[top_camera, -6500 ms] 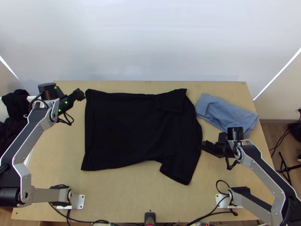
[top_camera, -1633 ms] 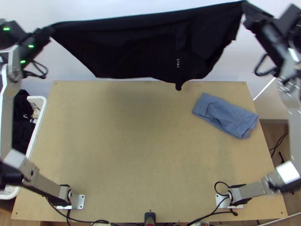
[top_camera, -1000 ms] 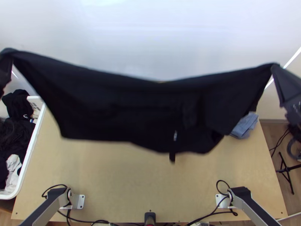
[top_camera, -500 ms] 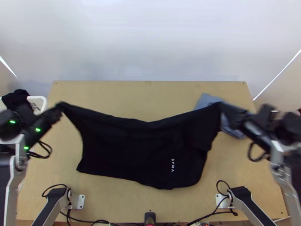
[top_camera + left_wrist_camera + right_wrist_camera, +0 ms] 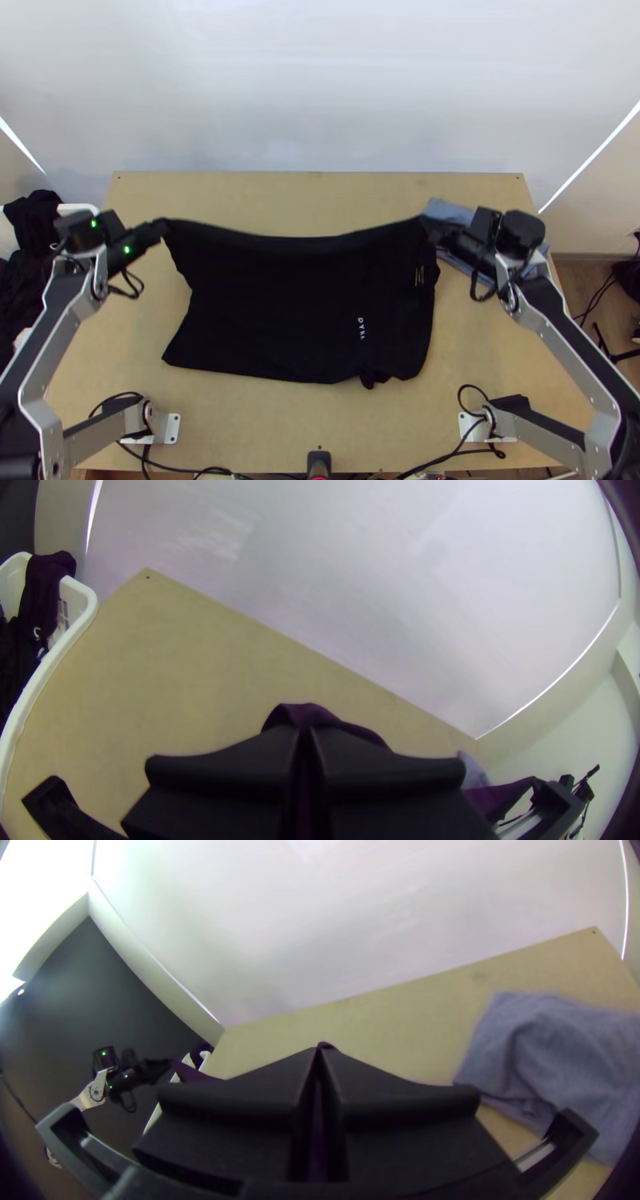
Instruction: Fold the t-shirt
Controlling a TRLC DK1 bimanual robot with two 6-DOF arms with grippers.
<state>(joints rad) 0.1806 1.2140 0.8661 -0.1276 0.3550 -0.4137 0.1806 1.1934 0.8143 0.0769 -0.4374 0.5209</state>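
The black t-shirt (image 5: 296, 312) hangs by two upper corners between the grippers, its lower part lying on the table toward the near edge, with white lettering near its right part. At its upper left corner my left gripper (image 5: 162, 227) is shut on the cloth; in the left wrist view a bit of shirt pokes out past the left gripper (image 5: 305, 730). My right gripper (image 5: 428, 226) holds the upper right corner, and in the right wrist view the right gripper (image 5: 321, 1052) is shut with a small tip of cloth above it.
A folded blue-grey cloth (image 5: 553, 1060) lies at the table's right back, partly beneath the right arm in the top view. Beyond the table's left edge stands a white basket (image 5: 33, 687) with dark clothes. Bare table (image 5: 312, 200) stretches behind the shirt.
From lying spread, the shirt was lifted high off the table by both grippers, then swung down toward the near edge. Over the last half second both grippers have moved inward, and the shirt's top edge is farther back.
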